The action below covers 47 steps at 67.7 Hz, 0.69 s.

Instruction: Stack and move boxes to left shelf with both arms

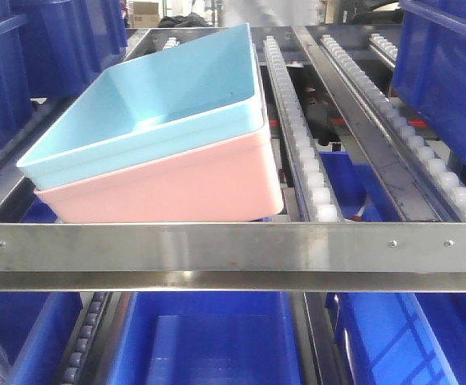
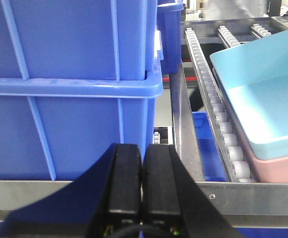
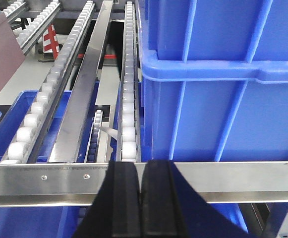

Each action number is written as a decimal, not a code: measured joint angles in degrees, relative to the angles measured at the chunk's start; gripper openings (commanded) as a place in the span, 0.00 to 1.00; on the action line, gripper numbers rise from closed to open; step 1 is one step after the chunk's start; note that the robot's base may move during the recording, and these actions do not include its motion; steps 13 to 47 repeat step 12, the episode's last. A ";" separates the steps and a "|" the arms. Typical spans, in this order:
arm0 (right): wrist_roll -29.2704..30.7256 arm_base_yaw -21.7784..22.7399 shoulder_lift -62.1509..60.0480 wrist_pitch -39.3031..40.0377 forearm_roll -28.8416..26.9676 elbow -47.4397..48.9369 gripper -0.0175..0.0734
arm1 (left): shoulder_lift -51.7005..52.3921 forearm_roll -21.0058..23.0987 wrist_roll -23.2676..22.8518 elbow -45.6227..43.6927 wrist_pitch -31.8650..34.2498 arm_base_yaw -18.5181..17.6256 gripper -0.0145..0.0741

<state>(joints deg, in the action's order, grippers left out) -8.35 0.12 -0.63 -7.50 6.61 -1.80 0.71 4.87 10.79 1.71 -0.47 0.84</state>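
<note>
Exterior front-facing view takes in what neither wrist camera does: both boxes whole, nested, the light blue box (image 1: 172, 88) sitting inside the salmon pink box (image 1: 192, 180). They rest on the left shelf (image 1: 233, 249), just behind its brushed steel front rail, beside a lane of white rollers (image 1: 301, 132). The blue one sits tilted, its near left corner overhanging the pink rim, its right side higher. Both are smooth-walled with rolled rims, and the blue one's inside is bare. My grippers do not appear here.

My left wrist view shows only the boxes' left corner at the right edge, blue over pink, touching the roller lane. It adds my left gripper (image 2: 142, 186), jaws pressed together with nothing between them, low in front of the rail, facing a large dark blue ribbed bin (image 2: 69, 89).

My right wrist view catches only a dull pinkish sliver at its left edge. There my right gripper (image 3: 140, 198) is likewise closed on nothing, before the rail and another dark blue ribbed bin (image 3: 223, 84).
</note>
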 measured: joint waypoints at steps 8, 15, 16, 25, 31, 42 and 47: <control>0.00 0.00 0.00 0.00 0.00 0.00 0.23 | 0.00 0.00 0.00 0.00 0.00 0.00 0.15; 0.00 0.00 0.00 0.00 0.00 0.00 0.23 | 0.00 0.00 0.00 0.00 0.00 0.00 0.15; 0.00 0.00 0.00 0.00 0.00 0.00 0.23 | 0.00 0.00 0.00 0.00 0.00 0.00 0.15; 0.00 0.00 0.00 0.00 0.00 0.00 0.23 | 0.00 0.00 0.00 0.00 0.00 0.00 0.15; 0.00 0.00 0.00 0.00 0.00 0.00 0.23 | 0.00 0.00 0.00 0.00 0.00 0.00 0.15; 0.00 0.00 0.00 0.00 0.00 0.00 0.23 | 0.00 0.00 0.00 0.00 0.00 0.00 0.15; 0.00 0.00 0.00 0.00 0.00 0.00 0.23 | 0.00 0.00 0.00 0.00 0.00 0.00 0.15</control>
